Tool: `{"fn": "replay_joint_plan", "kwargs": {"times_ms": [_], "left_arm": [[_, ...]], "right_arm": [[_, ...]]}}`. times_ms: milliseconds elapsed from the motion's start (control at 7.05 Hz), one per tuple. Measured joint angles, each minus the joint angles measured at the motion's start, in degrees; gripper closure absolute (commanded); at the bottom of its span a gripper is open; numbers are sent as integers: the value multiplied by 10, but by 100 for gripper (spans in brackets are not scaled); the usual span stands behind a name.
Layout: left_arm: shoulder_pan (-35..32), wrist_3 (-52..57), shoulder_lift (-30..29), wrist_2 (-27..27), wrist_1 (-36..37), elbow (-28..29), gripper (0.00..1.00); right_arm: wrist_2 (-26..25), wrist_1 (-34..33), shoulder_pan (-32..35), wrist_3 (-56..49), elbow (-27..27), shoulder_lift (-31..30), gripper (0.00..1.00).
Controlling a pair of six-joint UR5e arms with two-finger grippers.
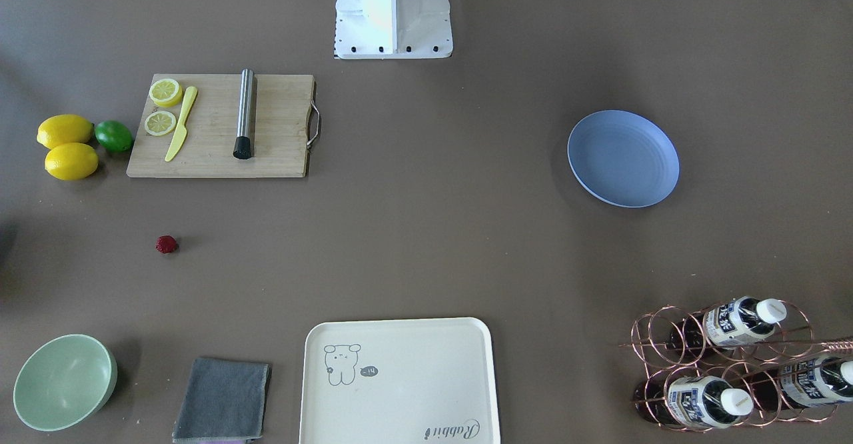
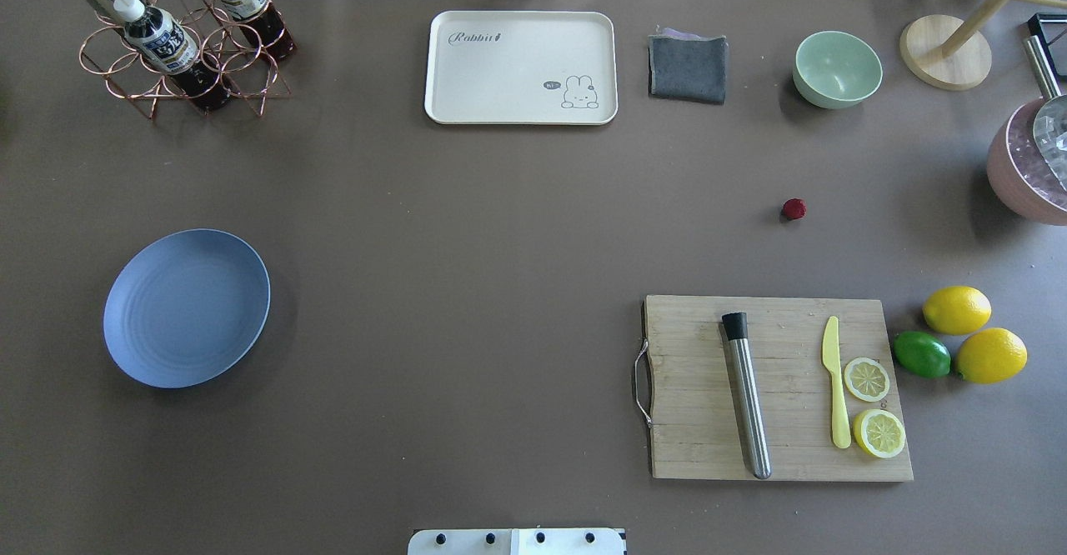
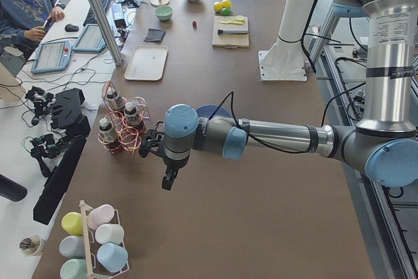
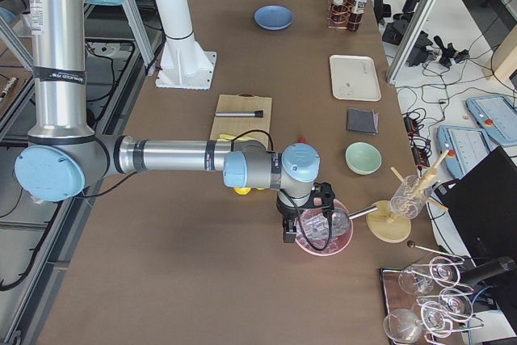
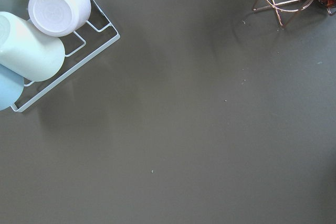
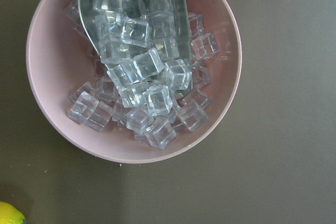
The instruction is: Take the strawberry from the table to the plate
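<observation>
Tray (image 1: 400, 391): reads "Rabbit"
Strawberry (image 1: 166, 244): on desk (image 1: 426, 231), apart from tray
Left tool (image 3: 167, 185), right tool (image 4: 287, 237): holding nothing; whether open or closed cannot be told

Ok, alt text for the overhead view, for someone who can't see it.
A tiny red strawberry lies alone on the brown table at the view's right, beyond a wooden cutting board; the empty blue plate sits far left.

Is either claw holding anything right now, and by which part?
Nothing seems held. The strawberry lies free on the table. The left claw and right claw show only in side views, far from it, with nothing seen in them.
</observation>
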Motion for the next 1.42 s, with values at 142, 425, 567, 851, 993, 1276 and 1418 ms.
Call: {"fn": "replay_joint_plan", "kwargs": {"times_ms": [142,425,567,851,993,1276,1418], "left_arm": [[0,-1,-2,-33,-11,2,2],[10,-32,-12,-71,-57,0,1],[26,-62,-19,-74,-90,2,1],[94,-157,-11,-56,-164,12,2],[144,-226,-5,-19,-214,21,2],[241,-356,-1,31,-356,78,3],[275,-410,-3,37,-422,106,3]], "right_arm": [[0,0,0,0,0,1,0],[1,0,-2,1,13,7,0],[-1,0,-9,4,34,11,0],[-7,0,-38,40,68,24,0],[-16,1,-55,64,79,29,0],[-27,8,-70,82,86,30,0],[-27,22,-71,84,85,27,0]]}}
